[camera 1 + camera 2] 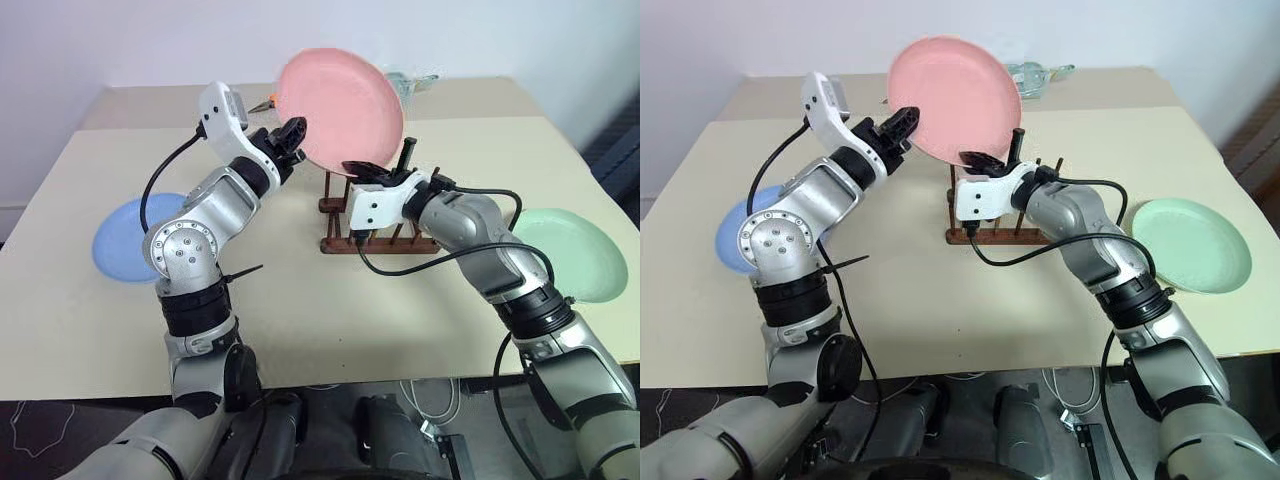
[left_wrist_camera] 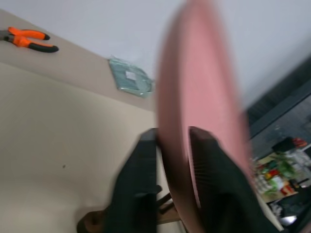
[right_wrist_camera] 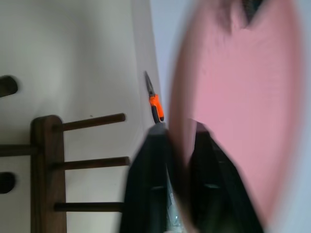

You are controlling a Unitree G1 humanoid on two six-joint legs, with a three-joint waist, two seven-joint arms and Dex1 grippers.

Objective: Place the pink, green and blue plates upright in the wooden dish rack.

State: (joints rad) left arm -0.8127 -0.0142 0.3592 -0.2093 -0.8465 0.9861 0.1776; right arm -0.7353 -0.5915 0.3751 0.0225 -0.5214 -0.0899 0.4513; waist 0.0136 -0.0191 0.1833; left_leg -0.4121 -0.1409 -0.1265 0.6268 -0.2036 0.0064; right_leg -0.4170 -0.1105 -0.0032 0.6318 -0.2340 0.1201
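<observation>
The pink plate (image 1: pixel 340 110) stood on edge in the air just above the rack (image 1: pixel 375 225). The right gripper (image 1: pixel 366 170) pinched its lower rim; the left gripper (image 1: pixel 292 140) straddled the left rim, fingers slackened. Step judged: handover to the right arm. Next: lower the plate between pegs. The blue plate (image 1: pixel 120 235) and green plate (image 1: pixel 580 255) lay flat, well apart from the rack.

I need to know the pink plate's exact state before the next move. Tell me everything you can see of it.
The pink plate is round, matte and plastic-looking, with a shallow raised rim. It is held up on edge, tilted, in the air above the wooden dish rack, not yet between its pegs. The left gripper has fingers on either side of the plate's left edge; the right gripper pinches its lower rim. Nothing else touches it.
</observation>
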